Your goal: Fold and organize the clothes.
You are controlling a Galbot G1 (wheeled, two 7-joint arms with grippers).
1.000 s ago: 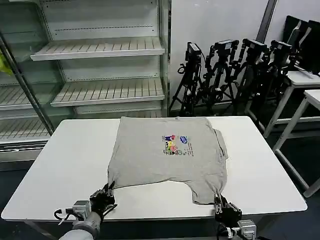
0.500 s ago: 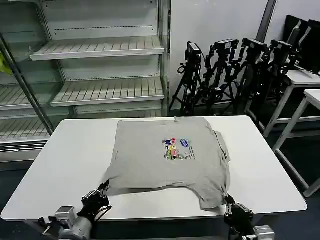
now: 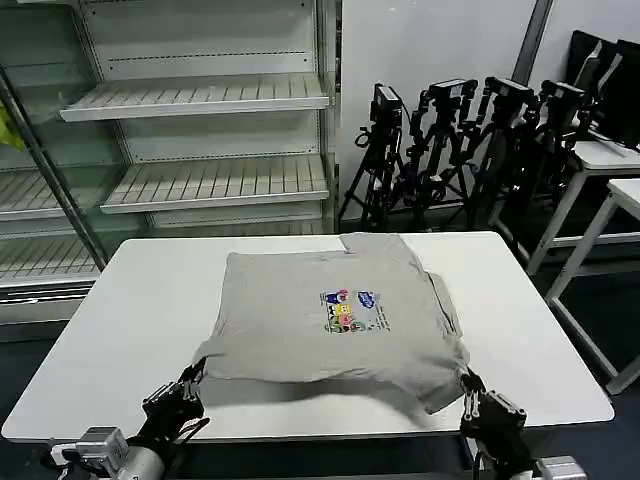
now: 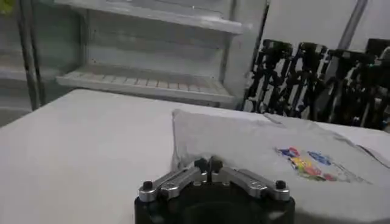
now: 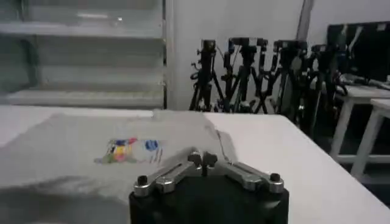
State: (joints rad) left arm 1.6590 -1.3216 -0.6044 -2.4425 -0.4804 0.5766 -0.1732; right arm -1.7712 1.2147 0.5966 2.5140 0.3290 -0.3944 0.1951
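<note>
Head view: shirt [image 3: 330,315] collar to the right

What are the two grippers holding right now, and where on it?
Both hold the grey shirt by its near side: left gripper at the near-left corner, right gripper at the near-right corner.

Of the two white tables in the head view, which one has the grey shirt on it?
The large white table directly before the robot holds the grey shirt, with both tools at its near edge. The other table, far right beside the tripods, has no shirt.

We see a white table [image 3: 130,300]; a light grey shirt [image 3: 300,320] lies spread on it, print up.
</note>
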